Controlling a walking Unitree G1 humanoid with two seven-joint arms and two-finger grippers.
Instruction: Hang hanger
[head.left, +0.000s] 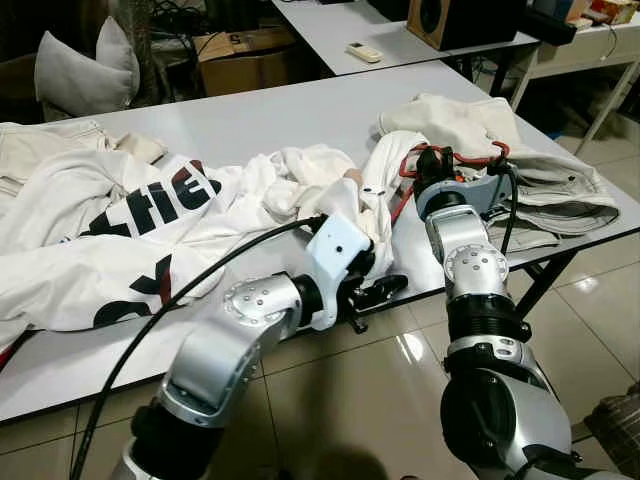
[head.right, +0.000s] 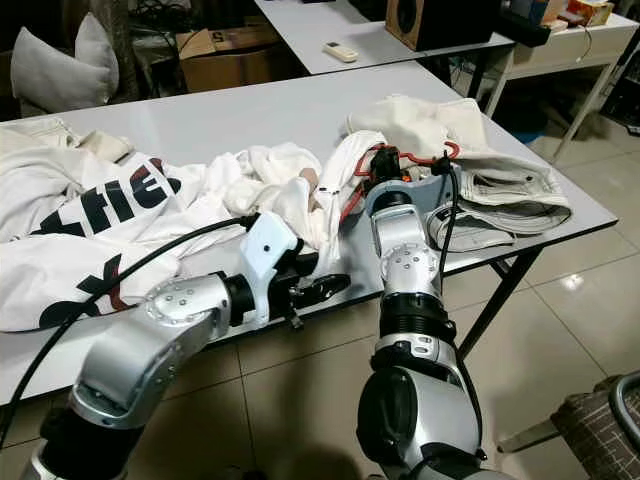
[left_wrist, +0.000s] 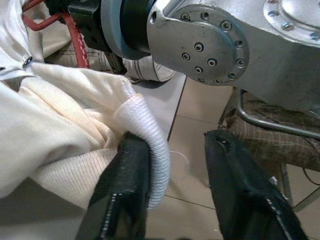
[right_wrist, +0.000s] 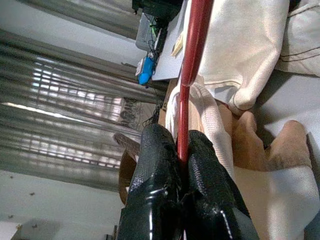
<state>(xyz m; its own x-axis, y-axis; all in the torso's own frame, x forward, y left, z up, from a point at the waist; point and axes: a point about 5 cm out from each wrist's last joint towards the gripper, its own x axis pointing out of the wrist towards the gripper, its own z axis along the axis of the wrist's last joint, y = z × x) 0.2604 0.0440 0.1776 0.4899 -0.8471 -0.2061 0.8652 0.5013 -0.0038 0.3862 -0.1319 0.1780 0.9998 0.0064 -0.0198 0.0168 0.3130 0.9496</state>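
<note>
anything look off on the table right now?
Yes. The clothes lie in a crumpled heap across the white table, and the red hanger is tangled in the white garment rather than cleanly threaded. The right gripper is shut on the hanger. The left gripper is open beside a ribbed cuff at the table edge.

Red hanger (right_wrist: 194, 45): smooth, glossy rod, pinched between the glossy black fingers of the right gripper (right_wrist: 181, 165). White garment (head.left: 300, 195): soft cloth, its cuff (left_wrist: 147, 145) ribbed knit. Table (head.left: 300, 115): smooth, matt grey top. Floor (head.left: 350, 390): glossy tile. Arm joints: brushed silver metal.
</note>
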